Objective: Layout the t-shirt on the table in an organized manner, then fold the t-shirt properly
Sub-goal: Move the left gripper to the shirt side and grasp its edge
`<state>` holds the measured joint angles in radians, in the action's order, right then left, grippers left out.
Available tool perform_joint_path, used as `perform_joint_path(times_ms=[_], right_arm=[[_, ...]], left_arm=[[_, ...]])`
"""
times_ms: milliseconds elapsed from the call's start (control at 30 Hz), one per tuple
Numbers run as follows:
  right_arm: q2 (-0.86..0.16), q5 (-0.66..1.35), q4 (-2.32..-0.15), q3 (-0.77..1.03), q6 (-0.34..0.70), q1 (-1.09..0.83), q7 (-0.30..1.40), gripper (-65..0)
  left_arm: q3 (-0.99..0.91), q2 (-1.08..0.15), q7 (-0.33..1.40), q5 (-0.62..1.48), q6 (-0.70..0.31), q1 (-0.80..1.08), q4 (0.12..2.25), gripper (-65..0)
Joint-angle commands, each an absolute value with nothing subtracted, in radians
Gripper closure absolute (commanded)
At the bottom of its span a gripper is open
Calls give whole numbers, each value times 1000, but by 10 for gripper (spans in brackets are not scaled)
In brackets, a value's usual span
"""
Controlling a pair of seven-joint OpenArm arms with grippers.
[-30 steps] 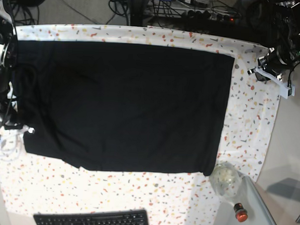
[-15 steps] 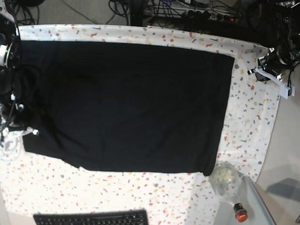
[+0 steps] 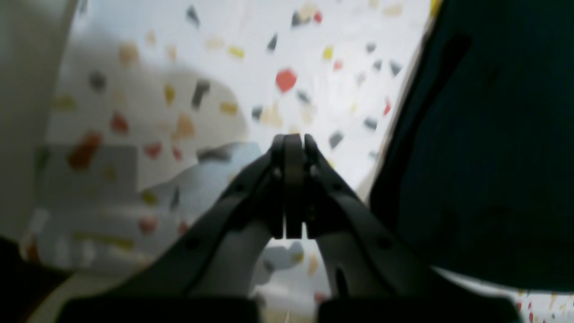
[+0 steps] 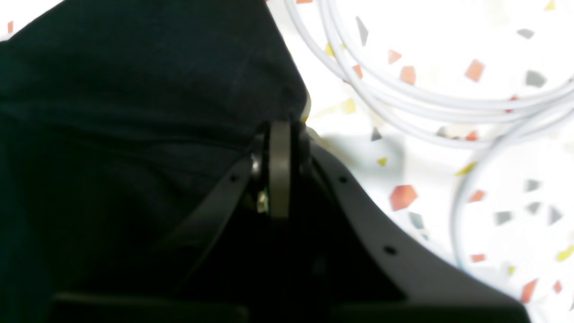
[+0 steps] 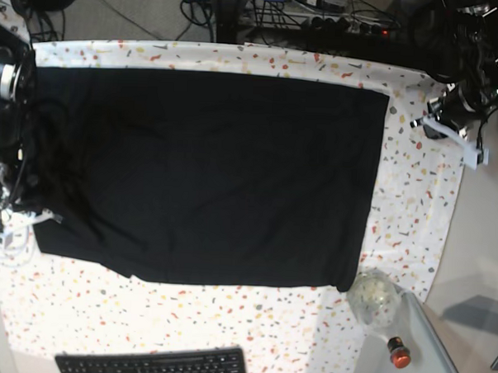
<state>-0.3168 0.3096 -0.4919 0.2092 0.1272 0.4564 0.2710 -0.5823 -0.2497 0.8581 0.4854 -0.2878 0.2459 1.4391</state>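
Black keys of a keyboard (image 5: 154,364) sit nearest, then the t-shirt (image 5: 216,173) spread flat across the speckled counter (image 5: 414,202). At its edge the right claw (image 4: 280,130) is pressed together, pinching the cloth beside 2 white cables (image 4: 403,98) — farther off, the left claw (image 3: 293,143) is pressed together on nothing.

Right gripper (image 4: 280,134) has closed on the t-shirt (image 5: 208,176) edge beside the white cables (image 4: 403,94); cloth there has shifted.
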Motion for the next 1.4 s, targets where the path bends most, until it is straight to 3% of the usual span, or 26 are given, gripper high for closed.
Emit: perform_joint_path(times_ms=[0, 233, 367, 467, 533, 767, 967, 1100, 1200, 1367], right_arm=[[-335, 315, -565, 213, 128, 456, 254, 0], [-300, 317, -1052, 262, 128, 272, 414, 0], [-282, 315, -1171, 277, 128, 243, 479, 0], [-280, 315, -1210, 277, 128, 228, 493, 0], [-278, 315, -1230, 277, 128, 225, 493, 0], [-282, 315, -1262, 278, 128, 205, 493, 0], [-283, 315, -1262, 278, 128, 203, 493, 0], [-285, 315, -1262, 278, 128, 203, 493, 0], [-285, 315, -1260, 278, 128, 203, 493, 0], [-286, 315, -1253, 278, 128, 205, 493, 0]], left_arm=[[-587, -266, 843, 460, -291, 219, 1435, 0], [-585, -257, 842, 326, -294, 25, 1288, 0], [-547, -257, 842, 328, -338, -79, 1227, -291], [-450, -259, 829, 331, -386, -165, 1142, -561], [-390, -254, 765, 332, -390, -211, 1067, -650], [-282, -222, 591, 332, -387, -352, 746, -647], [-282, -185, 555, 325, -390, -374, 687, -438], [-282, -179, 556, 328, -390, -367, 687, -212], [-282, -185, 556, 332, -390, -355, 693, 0], [-291, -185, 636, 332, -387, -305, 829, 0]])
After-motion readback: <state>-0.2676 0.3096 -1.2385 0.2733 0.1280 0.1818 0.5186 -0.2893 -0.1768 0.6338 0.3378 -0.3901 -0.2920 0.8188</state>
